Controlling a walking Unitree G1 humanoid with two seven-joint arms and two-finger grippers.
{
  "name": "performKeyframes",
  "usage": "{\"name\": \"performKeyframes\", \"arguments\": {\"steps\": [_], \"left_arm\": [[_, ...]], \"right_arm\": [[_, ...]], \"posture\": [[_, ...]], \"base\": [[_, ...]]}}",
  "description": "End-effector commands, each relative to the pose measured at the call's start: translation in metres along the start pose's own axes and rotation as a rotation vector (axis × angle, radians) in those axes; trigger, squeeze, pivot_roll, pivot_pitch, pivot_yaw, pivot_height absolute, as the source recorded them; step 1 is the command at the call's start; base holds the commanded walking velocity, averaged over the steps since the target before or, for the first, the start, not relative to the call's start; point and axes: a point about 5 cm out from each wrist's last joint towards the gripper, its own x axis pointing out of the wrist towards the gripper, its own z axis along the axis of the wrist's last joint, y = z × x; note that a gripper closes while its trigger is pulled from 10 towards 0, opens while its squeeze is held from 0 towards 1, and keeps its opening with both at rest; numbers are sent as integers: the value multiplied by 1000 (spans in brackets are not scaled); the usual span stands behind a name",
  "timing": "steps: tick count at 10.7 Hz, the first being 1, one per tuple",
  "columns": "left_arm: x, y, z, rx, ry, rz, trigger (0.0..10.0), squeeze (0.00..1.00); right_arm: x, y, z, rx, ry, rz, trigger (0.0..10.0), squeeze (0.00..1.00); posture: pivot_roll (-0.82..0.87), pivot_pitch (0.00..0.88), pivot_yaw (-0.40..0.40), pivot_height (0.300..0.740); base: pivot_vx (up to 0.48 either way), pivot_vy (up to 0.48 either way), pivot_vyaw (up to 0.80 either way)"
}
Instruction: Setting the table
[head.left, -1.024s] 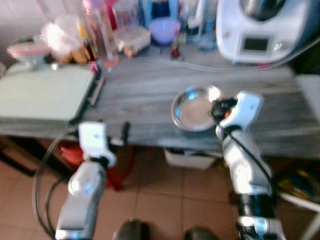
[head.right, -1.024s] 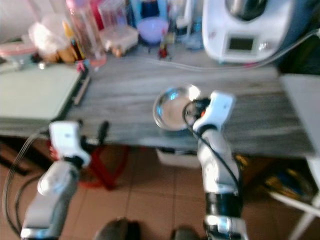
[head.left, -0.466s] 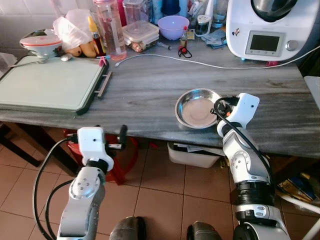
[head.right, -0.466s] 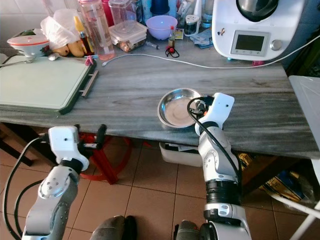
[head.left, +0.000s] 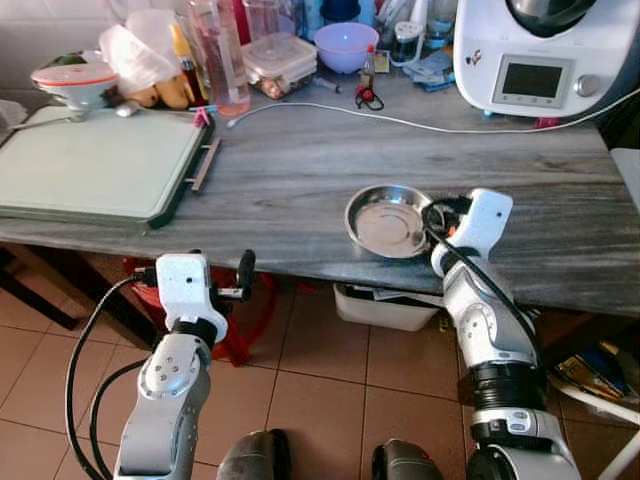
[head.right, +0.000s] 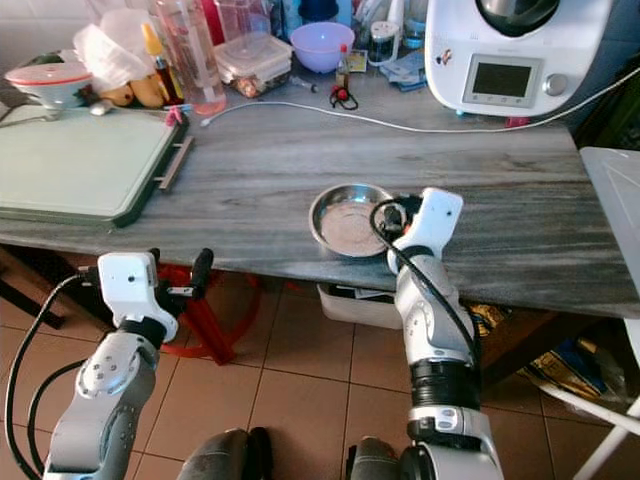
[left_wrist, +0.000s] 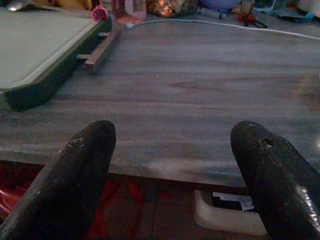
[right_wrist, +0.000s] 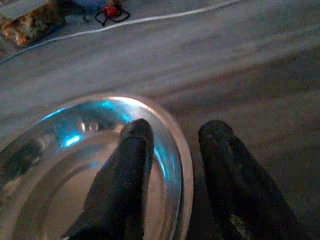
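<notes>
While the grey wood-grain worktop (head.left: 300, 170) carried clutter along its back edge, its middle lay bare. A steel bowl (head.left: 388, 220) sat near the front edge, right of centre. The right gripper (right_wrist: 172, 150) had its jaws open around the bowl's rim, one finger inside and one outside. A green tray (head.left: 90, 165) lay at the left end, a white appliance (head.left: 535, 55) at the back right. The left gripper (left_wrist: 170, 150) hung in front of the front edge over tiled floor (head.left: 320, 380), jaws spread wide and empty.
</notes>
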Motion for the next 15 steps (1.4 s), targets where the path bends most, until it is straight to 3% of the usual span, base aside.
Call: {"name": "performKeyframes", "arguments": {"steps": [1, 6, 15], "left_arm": [[-2, 1, 2, 13, -2, 4, 10000, 0], [-3, 2, 2, 13, 3, 6, 10000, 0], [-6, 3, 1, 0, 14, 4, 10000, 0]], "right_arm": [[-1, 5, 8, -21, -45, 15, 10000, 1000], [-15, 0, 17, -25, -88, 8, 10000, 1000], [-60, -1, 26, -226, -219, 35, 10000, 1000]], "posture": [[-19, 147, 61, 740], [-20, 155, 63, 740], [-24, 145, 61, 740]], "base": [[0, 0, 0], [0, 0, 0], [0, 0, 0]]}}
